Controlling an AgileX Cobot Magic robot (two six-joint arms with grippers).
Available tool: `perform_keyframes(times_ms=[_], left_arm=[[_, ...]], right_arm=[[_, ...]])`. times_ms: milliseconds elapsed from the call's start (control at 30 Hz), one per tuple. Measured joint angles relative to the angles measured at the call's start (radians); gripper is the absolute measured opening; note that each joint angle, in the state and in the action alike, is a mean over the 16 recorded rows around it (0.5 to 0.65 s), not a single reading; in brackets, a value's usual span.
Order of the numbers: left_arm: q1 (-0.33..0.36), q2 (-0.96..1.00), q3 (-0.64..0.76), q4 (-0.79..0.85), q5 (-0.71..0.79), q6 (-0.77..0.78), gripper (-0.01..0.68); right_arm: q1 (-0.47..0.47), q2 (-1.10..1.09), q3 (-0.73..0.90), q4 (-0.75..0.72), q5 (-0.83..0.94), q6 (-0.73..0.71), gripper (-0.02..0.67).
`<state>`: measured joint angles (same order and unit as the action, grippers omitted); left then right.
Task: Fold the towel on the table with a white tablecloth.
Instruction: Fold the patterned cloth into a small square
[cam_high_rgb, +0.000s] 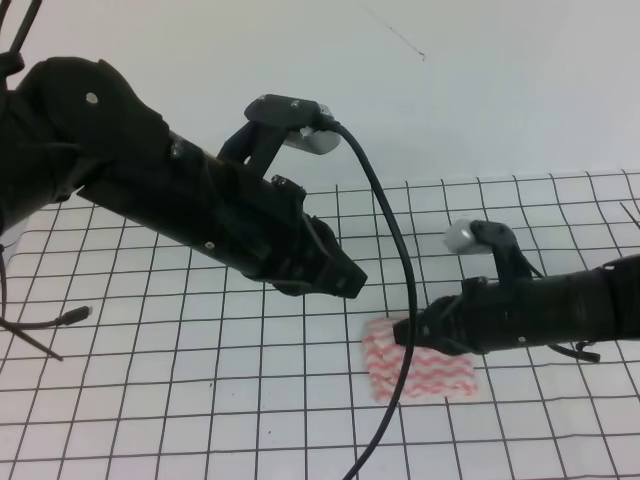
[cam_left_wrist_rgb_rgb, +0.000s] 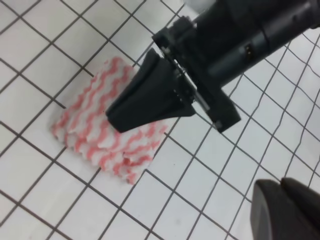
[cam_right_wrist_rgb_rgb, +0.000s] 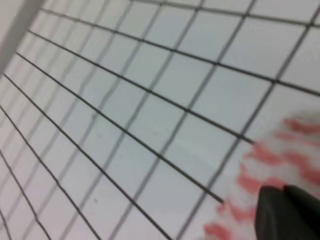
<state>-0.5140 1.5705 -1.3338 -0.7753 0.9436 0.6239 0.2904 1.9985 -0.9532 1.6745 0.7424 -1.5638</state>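
Exterior high view: the white tablecloth (cam_high_rgb: 200, 400), printed with a thin black grid, covers the table (cam_high_rgb: 560, 200); the towel (cam_high_rgb: 425, 372), white with pink-red wavy stripes, lies folded into a small block right of the cloth's centre; the right gripper (cam_high_rgb: 403, 331) reaches in from the right and sits over the towel's upper left edge, its jaws too dark to read here; the left gripper (cam_high_rgb: 352, 280) hangs above and to the left of the towel, apart from it, its jaws drawn close together with nothing in them; a black cable (cam_high_rgb: 405, 300) loops down in front of the towel.

Left wrist view: the towel (cam_left_wrist_rgb_rgb: 95, 125) rests on the grid in stacked layers, edges showing at its lower side; the right gripper (cam_left_wrist_rgb_rgb: 116, 116) has its two dark fingers (cam_left_wrist_rgb_rgb: 150, 87) pressed together into a wedge whose tip lies over the towel's middle; whether cloth is pinched between them, I cannot tell; a dark finger of the left gripper (cam_left_wrist_rgb_rgb: 287, 210) shows at the lower right, well clear of the towel.

Right wrist view: blurred; the towel (cam_right_wrist_rgb_rgb: 270, 165) appears as pink streaks at the right edge, just beside a dark fingertip (cam_right_wrist_rgb_rgb: 287, 212) at the bottom right.
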Motion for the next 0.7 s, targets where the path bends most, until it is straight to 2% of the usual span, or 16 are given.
perform_keyframes(times_ms=[133,400,700], left_arm=[[0.000,0.000,0.000,-0.001,-0.008,0.005,0.000],[0.000,0.000,0.000,-0.001,-0.021,0.010,0.000],[0.000,0.000,0.000,-0.001,-0.018,0.014,0.000]], right_arm=[[0.000,0.002,0.000,-0.031,-0.047,-0.002,0.014],[0.000,0.002,0.000,-0.067,-0.033,-0.017,0.006],[0.000,0.001,0.000,-0.135,-0.003,0.059,0.006]])
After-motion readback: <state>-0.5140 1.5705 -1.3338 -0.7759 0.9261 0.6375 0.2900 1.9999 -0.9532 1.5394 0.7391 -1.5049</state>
